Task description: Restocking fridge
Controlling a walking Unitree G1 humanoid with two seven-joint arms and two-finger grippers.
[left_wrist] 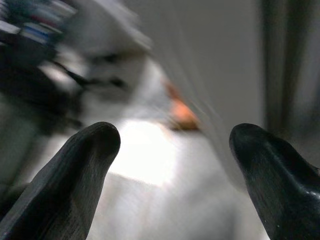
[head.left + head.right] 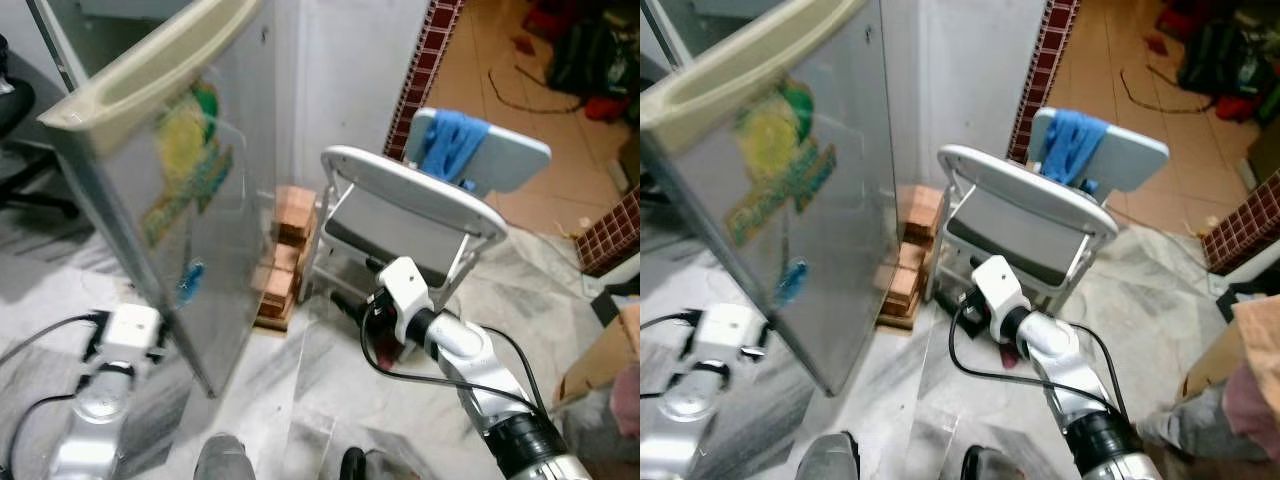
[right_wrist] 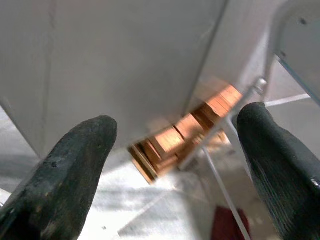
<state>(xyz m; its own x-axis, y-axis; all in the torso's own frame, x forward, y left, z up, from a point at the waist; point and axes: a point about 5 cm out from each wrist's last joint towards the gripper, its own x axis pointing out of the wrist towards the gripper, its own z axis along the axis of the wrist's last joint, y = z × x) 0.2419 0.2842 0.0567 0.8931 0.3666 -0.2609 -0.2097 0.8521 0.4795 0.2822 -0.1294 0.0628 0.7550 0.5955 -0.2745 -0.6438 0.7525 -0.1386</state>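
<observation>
Right now we've got the fridge door (image 2: pixel 190 190) swung out toward us on the left, seen edge-on w/ its top rail pale and a yellow-green sticker (image 2: pixel 185 160) on the steel face. Its long axis runs near-to-far, the bottom corner coming down close to the marble floor (image 2: pixel 300 380).

Left gripper (image 1: pixel 170 175) sits low on the left, just beside the door's near edge; its wrist block is almost touching the panel in the head views. Fingers (image 1: pixel 75 170) spread apart, nothing between them; wrist view is blurred.

Right gripper (image 3: pixel 175 165) is further right, in front of the white folding chair (image 2: pixel 410 210), pointing left toward the door and the stack of wood blocks (image 2: pixel 285 250) by the wall. Fingers spread, holding nothing.

Relation that matters, we'd judge: door lies to the right of the left fingers and to the left of the right ones, so it's between both arms, left one nearer. No restock item visible. A blue cloth (image 2: pixel 452 145) hangs on a second chair (image 2: pixel 510 160) behind.
</observation>
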